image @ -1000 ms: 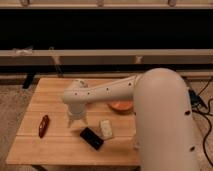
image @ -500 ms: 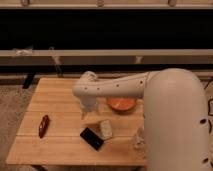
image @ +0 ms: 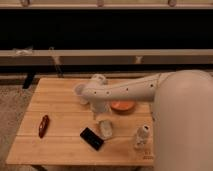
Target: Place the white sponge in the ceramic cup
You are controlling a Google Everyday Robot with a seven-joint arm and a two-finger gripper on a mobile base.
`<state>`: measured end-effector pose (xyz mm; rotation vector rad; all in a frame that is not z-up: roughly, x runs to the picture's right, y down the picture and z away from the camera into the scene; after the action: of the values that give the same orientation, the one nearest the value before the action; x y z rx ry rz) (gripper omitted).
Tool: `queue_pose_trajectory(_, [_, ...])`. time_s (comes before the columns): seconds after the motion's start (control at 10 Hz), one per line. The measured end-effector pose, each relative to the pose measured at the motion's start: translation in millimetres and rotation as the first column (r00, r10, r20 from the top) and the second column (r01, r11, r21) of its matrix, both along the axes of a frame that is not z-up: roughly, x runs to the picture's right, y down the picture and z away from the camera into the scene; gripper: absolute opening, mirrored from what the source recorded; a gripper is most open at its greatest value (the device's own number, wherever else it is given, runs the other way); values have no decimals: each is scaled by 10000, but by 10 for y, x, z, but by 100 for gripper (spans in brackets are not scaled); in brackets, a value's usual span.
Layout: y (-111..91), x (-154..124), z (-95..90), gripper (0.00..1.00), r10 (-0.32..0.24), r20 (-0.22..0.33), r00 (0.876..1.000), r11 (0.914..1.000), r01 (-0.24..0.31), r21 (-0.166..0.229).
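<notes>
**Clerk:** Item one, and its place?

**Keeper:** White sponge [image: 105,128], one piece, off-white, flat, with rounded corners. It lies flat on the wooden table [image: 55,100], toward the near edge and about midway along it.

**Clerk:** Its position relative to the jaws?

**Keeper:** With the sponge as the dial and twelve pointing at the far edge, the gripper [image: 99,112] hangs at about eleven to twelve, just beside the sponge and above the tabletop. The jaws stand spread and grasp nothing. The sponge lies outside them. No fingertip touches its far edge.

**Clerk:** Item two?

**Keeper:** Ceramic cup [image: 79,93], one, white, upright. It sits at eleven o'clock from the sponge, beyond the gripper and close against the arm [image: 130,89]. The sponge and cup are well apart.

**Clerk:** The remaining stock, on the same dial?

**Keeper:**
- Black slab [image: 92,138], flat, at eight o'clock, just beside the sponge.
- Orange dish [image: 122,106], shallow, at one o'clock, near the sponge and partly under the arm.
- Small white bottle [image: 141,136], upright, at three o'clock, near the table's right edge.
- Red object [image: 44,125], slim and elongated, at nine o'clock, well apart, on the left part of the table.

**Clerk:** Brands, labels, lettering?

**Keeper:** I cannot tell on any item.
</notes>
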<state>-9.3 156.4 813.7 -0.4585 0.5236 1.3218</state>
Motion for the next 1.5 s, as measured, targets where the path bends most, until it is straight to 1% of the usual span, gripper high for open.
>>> queue_pose_trajectory(0.2, [60, 48, 66, 65, 27, -152, 9999, 9999, -28, -99])
queue_pose_trajectory(0.5, [195, 169, 120, 65, 320, -413, 9986, 9982, -341, -496])
queue_pose_trajectory(0.7, [275, 173, 132, 65, 400, -397, 9984, 9963, -429, -742])
queue_pose_trajectory(0.9, [327, 169, 136, 65, 451, -364, 9983, 9948, -482, -897])
queue_pose_trajectory(1.5, [525, 41, 247, 64, 345, -160, 9993, 9860, -367, -1627])
